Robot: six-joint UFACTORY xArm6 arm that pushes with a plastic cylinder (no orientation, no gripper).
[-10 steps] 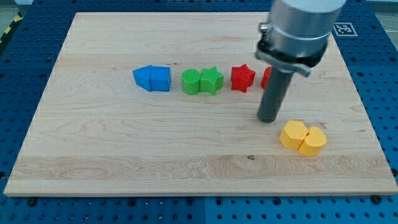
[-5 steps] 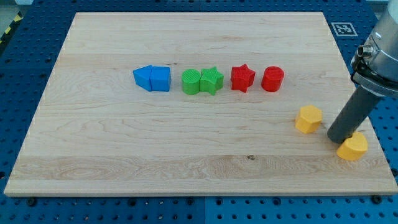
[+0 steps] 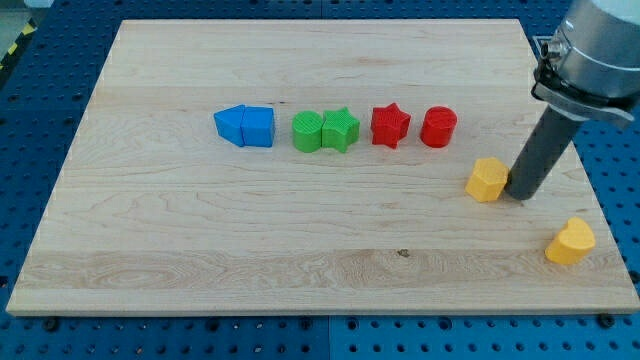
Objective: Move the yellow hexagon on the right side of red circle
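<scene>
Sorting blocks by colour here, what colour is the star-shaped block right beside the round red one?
Red: the red star block, seen clearly in the camera view.

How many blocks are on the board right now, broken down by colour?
Blue: 2
Green: 2
Red: 2, star and circle
Yellow: 2, hexagon and another
Total: 8
</scene>
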